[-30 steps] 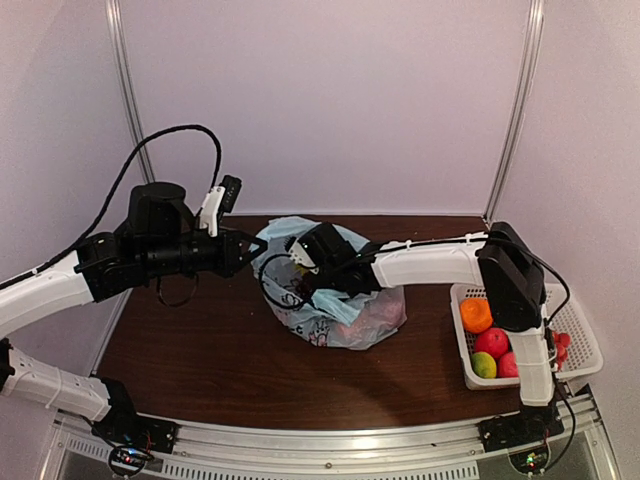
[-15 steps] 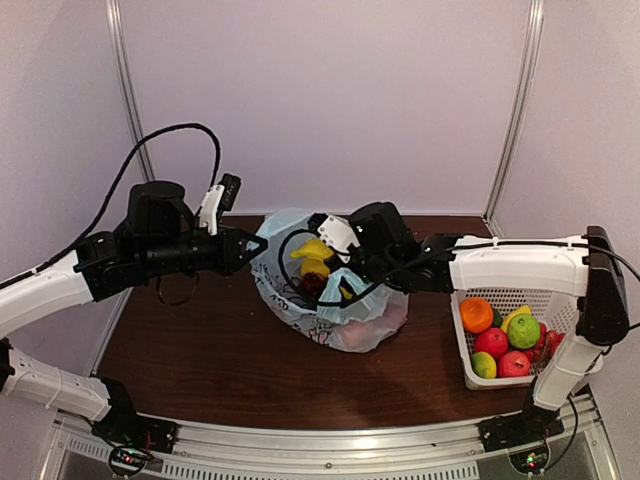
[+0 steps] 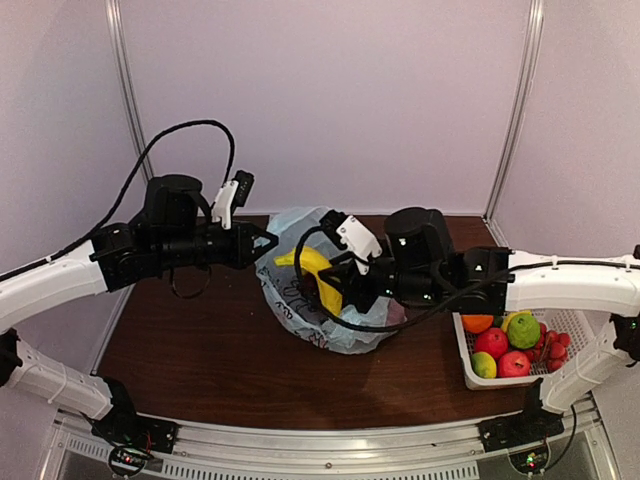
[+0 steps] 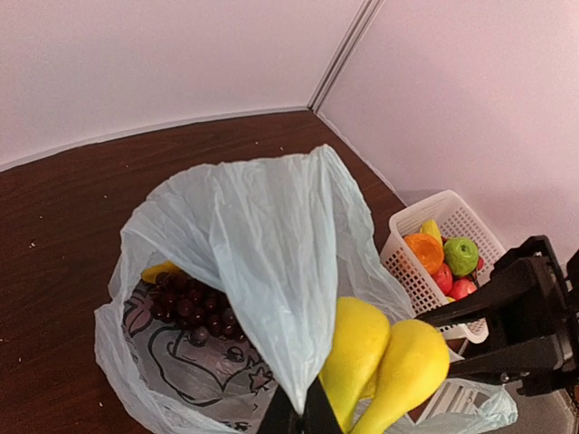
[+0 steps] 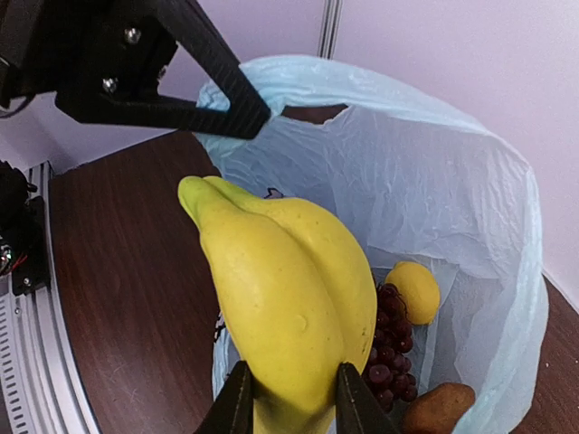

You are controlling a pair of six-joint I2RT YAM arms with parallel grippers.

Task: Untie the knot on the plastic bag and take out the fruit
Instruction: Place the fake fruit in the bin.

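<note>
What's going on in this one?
The plastic bag is already open. The left gripper is shut on a pinch of its edge and holds it up. The right gripper grips the banana and holds it over the bag's mouth. Grapes, a lemon and a brown fruit lie inside the bag. A white basket with other fruit stands to the right.

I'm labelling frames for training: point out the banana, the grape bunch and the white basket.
banana [image 5: 289,294], right wrist view, middle of its yellow body.
grape bunch [image 4: 187,303], left wrist view, centre of the dark berries.
white basket [image 4: 410,278], left wrist view, its near mesh wall.
</note>
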